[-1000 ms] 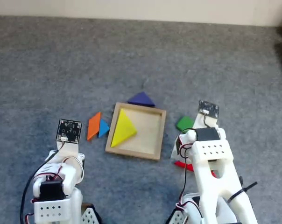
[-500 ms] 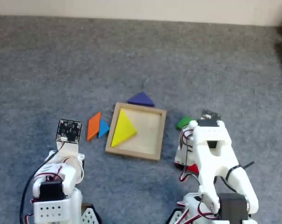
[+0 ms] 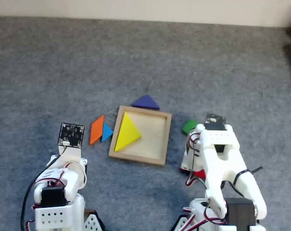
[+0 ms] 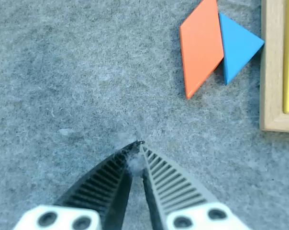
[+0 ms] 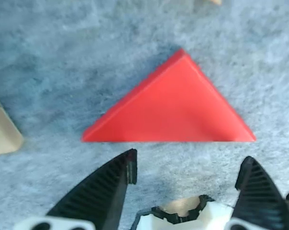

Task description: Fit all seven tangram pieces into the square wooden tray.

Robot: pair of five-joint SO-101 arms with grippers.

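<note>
Fingers (image 5: 106,187) of the right gripper (image 5: 188,163) stand wide apart. Just ahead of them the red triangle (image 5: 175,108) lies flat, with its long edge running across the gap and its apex pointing away. From above, the arm (image 3: 218,154) covers most of it (a red sliver shows). The left gripper (image 4: 138,146) is pinched closed on nothing. The orange piece (image 4: 200,45) and blue piece (image 4: 238,45) lie farther ahead, beside the tray (image 4: 271,72), which is cut off at the edge.
</note>
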